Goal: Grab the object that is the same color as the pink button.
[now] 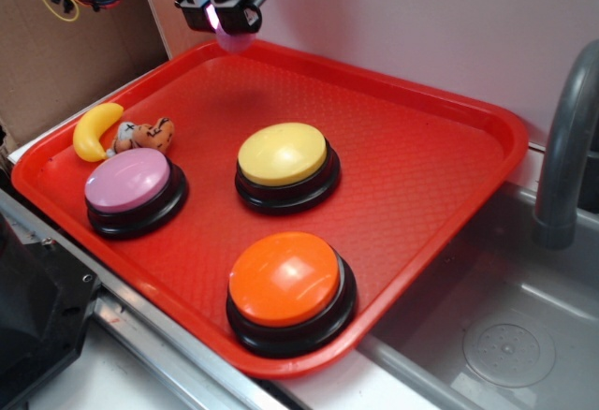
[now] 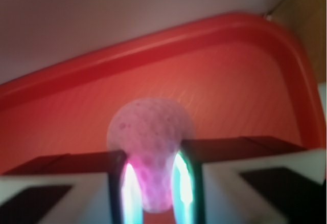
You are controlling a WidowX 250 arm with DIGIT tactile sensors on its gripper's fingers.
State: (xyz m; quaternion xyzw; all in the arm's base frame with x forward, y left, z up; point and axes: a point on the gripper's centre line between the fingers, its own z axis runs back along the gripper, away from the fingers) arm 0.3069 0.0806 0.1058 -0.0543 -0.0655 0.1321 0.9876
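Pink ball pinched in gripper, lifted over tray's far edge

Near to far on the red tray (image 1: 421, 195): orange button (image 1: 284, 279) at near edge, pink button (image 1: 127, 181) at left edge, yellow button (image 1: 282, 153) mid-tray, banana toy (image 1: 95, 129) near left corner; at the far edge the gripper (image 1: 225, 19) is closed on the pink ball (image 2: 149, 132). The ball sits between the fingertips, its bulk sticking out just past them toward the tray; round, no long axis; appears off the surface

Tray (image 1: 440, 120) right-rear bare; buttons (three) crowd front.
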